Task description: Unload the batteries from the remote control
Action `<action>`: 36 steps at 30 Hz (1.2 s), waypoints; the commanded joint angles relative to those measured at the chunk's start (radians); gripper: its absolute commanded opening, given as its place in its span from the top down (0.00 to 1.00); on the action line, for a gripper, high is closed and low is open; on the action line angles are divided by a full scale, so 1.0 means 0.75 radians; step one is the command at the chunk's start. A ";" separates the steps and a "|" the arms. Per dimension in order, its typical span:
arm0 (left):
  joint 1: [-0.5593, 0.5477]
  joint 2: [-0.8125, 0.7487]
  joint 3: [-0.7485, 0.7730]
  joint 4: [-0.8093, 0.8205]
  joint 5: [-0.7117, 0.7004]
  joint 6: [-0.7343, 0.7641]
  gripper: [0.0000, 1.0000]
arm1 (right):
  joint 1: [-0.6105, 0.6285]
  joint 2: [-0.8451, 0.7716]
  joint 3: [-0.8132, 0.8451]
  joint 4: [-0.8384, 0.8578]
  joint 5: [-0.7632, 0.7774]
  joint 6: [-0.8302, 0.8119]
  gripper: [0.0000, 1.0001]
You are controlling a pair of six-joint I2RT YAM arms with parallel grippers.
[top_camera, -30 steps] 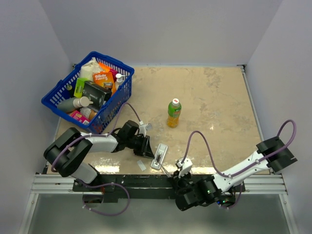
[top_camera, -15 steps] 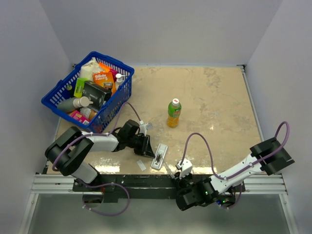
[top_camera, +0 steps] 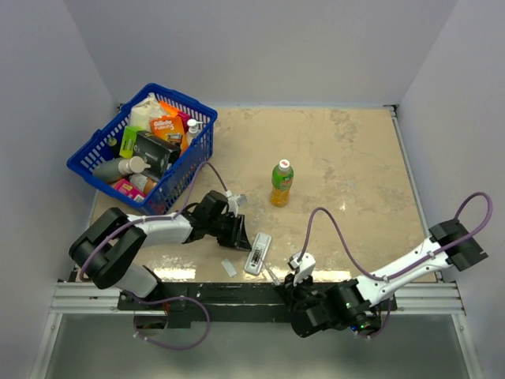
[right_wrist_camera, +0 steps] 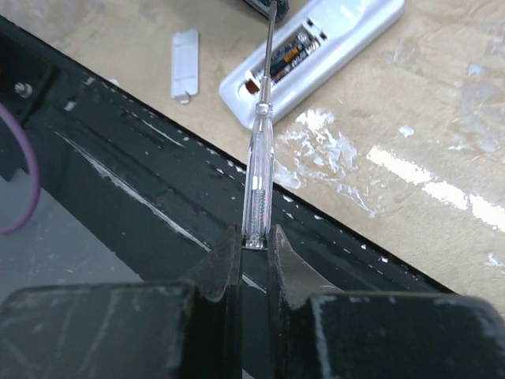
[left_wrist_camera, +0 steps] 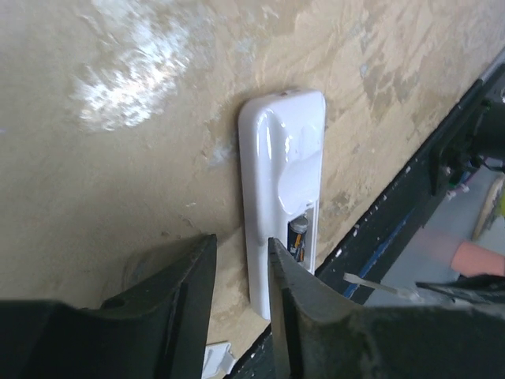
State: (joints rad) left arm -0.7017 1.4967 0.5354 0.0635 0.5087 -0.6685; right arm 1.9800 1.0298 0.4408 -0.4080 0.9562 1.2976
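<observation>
Near one remote control (left_wrist_camera: 280,158) holding two batteries (left_wrist_camera: 298,237), left pincer (left_wrist_camera: 241,241) gapes, right pincer (right_wrist_camera: 254,233) pinches one screwdriver (right_wrist_camera: 259,166).

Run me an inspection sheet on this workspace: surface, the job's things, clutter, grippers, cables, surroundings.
Surface: beige mottled table, shiny patches.
Job's things: remote lies flat near the front edge with its compartment open; two batteries seen inside.
Clutter: small white piece beside the remote; green bottle upright mid-table; blue basket of packaged goods, far left.
Grippers: left gripper open, low at the remote's left side; right gripper shut on a screwdriver, tip over the compartment.
Cables: purple cable loops off each arm, none on the remote.
Surroundings: grey walls; black rail along the near edge.
</observation>
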 commanded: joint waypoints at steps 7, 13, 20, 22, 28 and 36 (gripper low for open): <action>0.048 -0.138 0.178 -0.287 -0.191 0.104 0.58 | -0.018 -0.191 0.222 -0.607 0.051 0.121 1.00; 0.138 -0.243 0.213 -0.326 -0.147 0.145 0.55 | -0.092 -0.252 0.400 -0.812 -0.056 0.070 1.00; 0.152 -0.241 0.190 -0.326 -0.102 0.188 0.50 | -0.416 -0.089 0.500 -0.589 -0.399 -0.343 1.00; 0.158 -0.257 0.172 -0.318 -0.095 0.184 0.50 | -0.494 -0.001 0.517 -0.520 -0.497 -0.421 1.00; 0.163 -0.265 0.131 -0.306 -0.073 0.198 0.48 | -0.668 0.106 0.549 -0.391 -0.700 -0.588 1.00; 0.165 -0.208 0.047 -0.171 0.046 0.153 0.51 | -0.750 0.151 0.568 -0.303 -0.862 -0.701 1.00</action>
State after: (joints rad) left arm -0.5835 1.3216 0.5926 -0.1394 0.4755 -0.5488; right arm 1.4292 1.1248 0.8234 -0.6880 0.3981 0.8501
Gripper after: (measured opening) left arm 0.502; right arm 0.103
